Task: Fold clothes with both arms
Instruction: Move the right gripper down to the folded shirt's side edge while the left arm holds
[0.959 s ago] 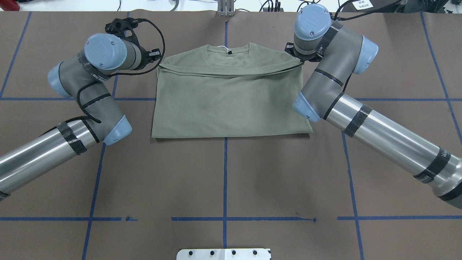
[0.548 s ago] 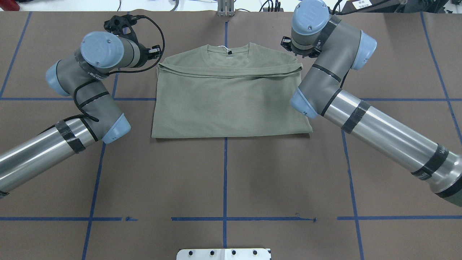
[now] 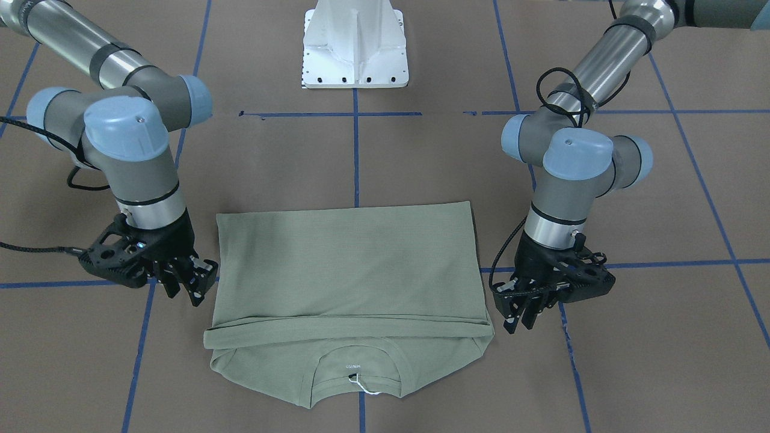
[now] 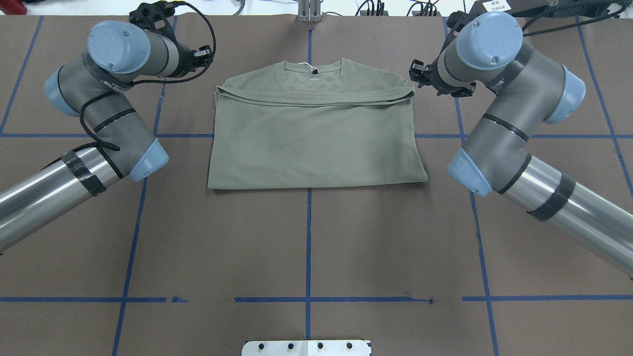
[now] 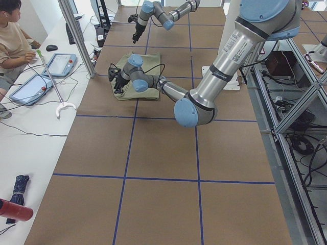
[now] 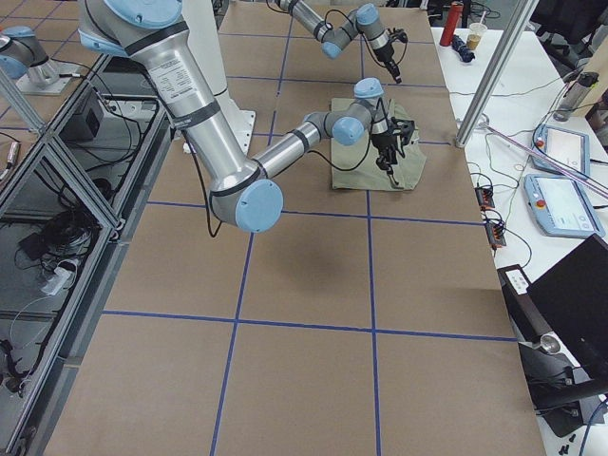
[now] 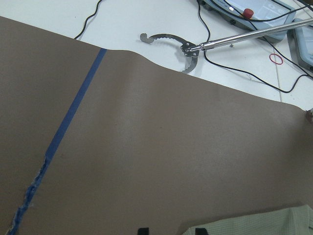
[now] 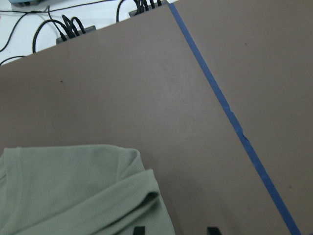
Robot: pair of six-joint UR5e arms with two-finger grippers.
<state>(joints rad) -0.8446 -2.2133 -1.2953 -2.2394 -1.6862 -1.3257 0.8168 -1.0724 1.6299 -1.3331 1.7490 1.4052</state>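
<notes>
Since the pale sage-green long-sleeved knit shirt (image 3: 349,258) lies doubled on the brown paper-covered table (image 3: 421,156), its lower half laid over the chest and stopping just short of the round ribbed collar (image 3: 355,368), this fold looks done. I judge the arms are placed as they are to stay clear of it. The black two-finger left gripper (image 3: 518,323) hangs just beside one end of the shirt's folded edge and the black two-finger right gripper (image 3: 187,288) just beside the other end. Each is apart from the cloth, its fingers spread and holding nothing.

The front-facing view shows this best. From overhead, the blue-capped wrist joints cover most of each gripper, though that view gives the shirt's squared outline and its straight near edge. The wrist cameras confirm the empty grip: each shows two fingertips with nothing held between them. The right one sees the shirt's bunched corner (image 8: 78,191) beside its fingers, the left one only a sliver of green (image 7: 254,223). The white neck tag (image 3: 361,385) shows clearly from the front and from overhead.
</notes>
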